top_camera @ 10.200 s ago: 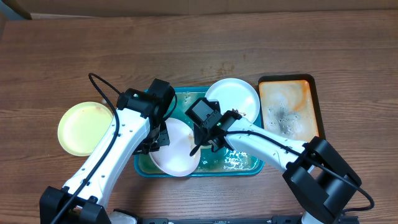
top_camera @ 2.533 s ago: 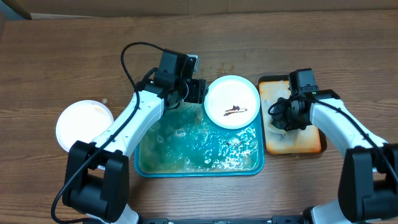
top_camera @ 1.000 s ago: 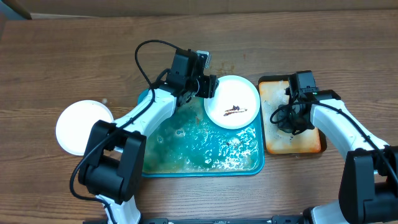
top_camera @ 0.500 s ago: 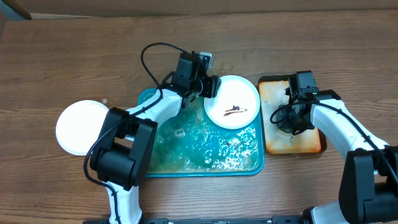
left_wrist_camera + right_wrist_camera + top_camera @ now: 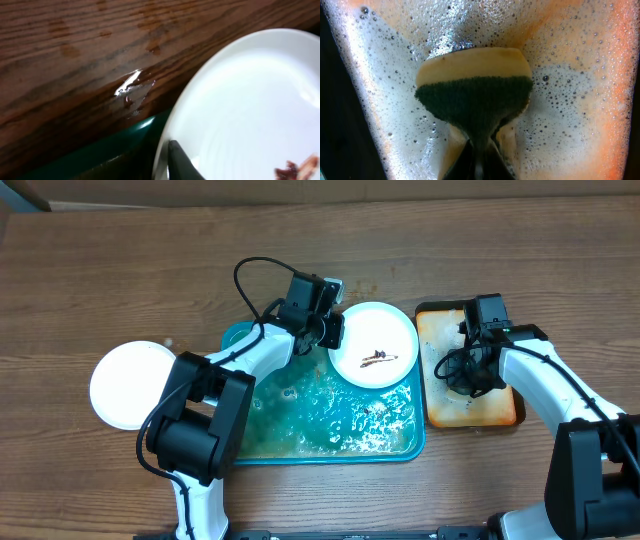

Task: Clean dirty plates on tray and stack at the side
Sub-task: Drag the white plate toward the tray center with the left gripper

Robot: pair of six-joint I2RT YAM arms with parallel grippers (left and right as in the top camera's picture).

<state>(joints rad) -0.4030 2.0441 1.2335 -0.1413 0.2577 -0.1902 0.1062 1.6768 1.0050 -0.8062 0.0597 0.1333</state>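
the left pincer (image 5: 332,330) sits at the left edge of a white round shallow plate (image 5: 380,332). the plate reaches away to the pincer's right and is propped over the far right corner of the large teal-blue rectangular plastic tray (image 5: 320,461). in the left wrist view one dark fingertip (image 5: 179,159) lies on top of the plate's rim. the other finger is hidden, so it cannot be told whether this pincer is clamped on the plate. a small brown food smear (image 5: 375,358) lies just beyond the fingertip, toward the plate's middle. foamy water (image 5: 340,415) fills the tray on the robot's side of the pincer. far off to the pincer's left, on the brown wooden table (image 5: 120,260), rests a second white round plate (image 5: 130,385), perhaps topping a stack, though only its upper face shows. the right pincer (image 5: 468,376) is closed tight on a yellow sponge with a dark green scouring face (image 5: 472,85), squeezed narrow where the fingers grip it. directly under this pincer lies the smaller orange-brown dark-rimmed tray (image 5: 445,330), coated in suds, and the smeared plate lies just beside that tray, to the pincer's left.
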